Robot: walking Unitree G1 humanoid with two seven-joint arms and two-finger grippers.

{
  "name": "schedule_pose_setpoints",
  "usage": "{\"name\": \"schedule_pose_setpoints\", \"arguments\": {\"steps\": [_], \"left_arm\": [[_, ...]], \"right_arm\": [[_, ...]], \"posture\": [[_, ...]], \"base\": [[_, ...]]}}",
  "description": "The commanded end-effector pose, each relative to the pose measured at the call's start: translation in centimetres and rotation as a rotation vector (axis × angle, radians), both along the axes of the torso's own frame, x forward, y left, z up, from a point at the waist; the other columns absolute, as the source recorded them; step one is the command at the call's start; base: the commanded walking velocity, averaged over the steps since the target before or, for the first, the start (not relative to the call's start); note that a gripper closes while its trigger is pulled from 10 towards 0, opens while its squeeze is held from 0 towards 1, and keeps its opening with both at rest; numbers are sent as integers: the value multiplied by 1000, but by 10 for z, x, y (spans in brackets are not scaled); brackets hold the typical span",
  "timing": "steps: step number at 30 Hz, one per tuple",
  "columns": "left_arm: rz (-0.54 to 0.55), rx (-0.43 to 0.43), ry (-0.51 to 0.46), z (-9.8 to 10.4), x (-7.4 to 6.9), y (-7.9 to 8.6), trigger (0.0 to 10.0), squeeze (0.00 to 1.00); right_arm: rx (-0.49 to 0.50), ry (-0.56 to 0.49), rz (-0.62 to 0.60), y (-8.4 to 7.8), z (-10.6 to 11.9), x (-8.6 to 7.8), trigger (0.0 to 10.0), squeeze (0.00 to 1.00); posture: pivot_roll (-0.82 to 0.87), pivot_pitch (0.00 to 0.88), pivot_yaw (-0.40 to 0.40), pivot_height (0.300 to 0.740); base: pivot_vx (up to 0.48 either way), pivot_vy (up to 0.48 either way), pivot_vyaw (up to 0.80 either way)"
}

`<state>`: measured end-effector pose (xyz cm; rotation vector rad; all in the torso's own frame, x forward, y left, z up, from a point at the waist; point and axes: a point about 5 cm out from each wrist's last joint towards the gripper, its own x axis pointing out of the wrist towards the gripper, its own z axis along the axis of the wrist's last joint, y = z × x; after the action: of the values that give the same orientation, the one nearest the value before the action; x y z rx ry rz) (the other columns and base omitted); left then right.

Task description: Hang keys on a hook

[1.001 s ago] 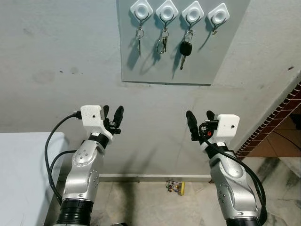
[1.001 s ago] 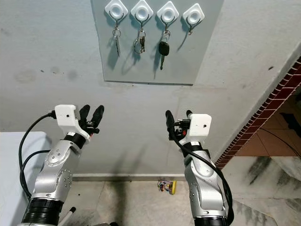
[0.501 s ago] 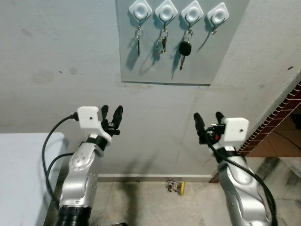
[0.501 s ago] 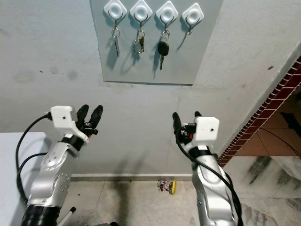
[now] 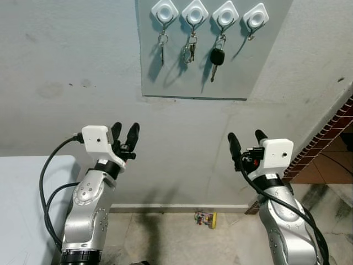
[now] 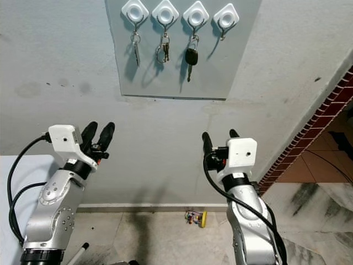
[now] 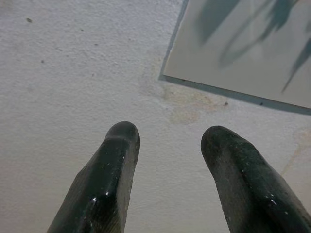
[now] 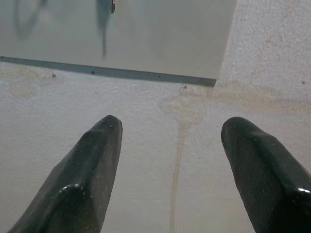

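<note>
Ahead and largest, a grey wall (image 5: 66, 72); to the left a white table (image 5: 22, 187), to the right a brick edge (image 5: 333, 130). High on the wall, a grey board (image 5: 267, 66) with four white hooks in a row, three of them loaded, among others with a black car key (image 5: 217, 57), and the rightmost hook (image 5: 256, 16) apparently free. Below the board, both arms raised toward the wall: left gripper (image 5: 126, 128) with fingers moderately apart and nothing between them, right gripper (image 5: 245, 135) spread wider, also empty. Lowest and smallest, a colourful object with a yellow end, down on the floor just at the foot of the wall, between the two arms but closer to the right one. Decisive relation, as a judgement: keys to hang not in view, free hook far above, so probably first a turn to the table at left for the keys, then a lift up to the right end of the row. Long axis of the object too small to tell, perhaps along the wall. From the head views, floor, keys and hooks together; from the left wrist view, black fingers (image 7: 109, 170) before the board's lower corner with key shadows; from the right wrist view, fingers (image 8: 87, 170) under the other lower corner.
</note>
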<state>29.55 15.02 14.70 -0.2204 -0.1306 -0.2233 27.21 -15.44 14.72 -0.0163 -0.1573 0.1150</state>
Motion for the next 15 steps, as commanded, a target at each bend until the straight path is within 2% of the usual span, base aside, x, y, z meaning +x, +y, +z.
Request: {"name": "schedule_pose_setpoints", "arguments": {"steps": [1,15], "left_arm": [[-1,6,-13,5,2,0,10000,0],[-16,19,-18,8,5,-4,10000,0]], "right_arm": [[-13,-17,-22,-4,6,1,10000,0],[-28,-14,-18,-6,7,3,10000,0]], "posture": [[-69,73,-11,740],[-71,66,-13,740]], "base": [[0,0,800],[0,0,800]]}}
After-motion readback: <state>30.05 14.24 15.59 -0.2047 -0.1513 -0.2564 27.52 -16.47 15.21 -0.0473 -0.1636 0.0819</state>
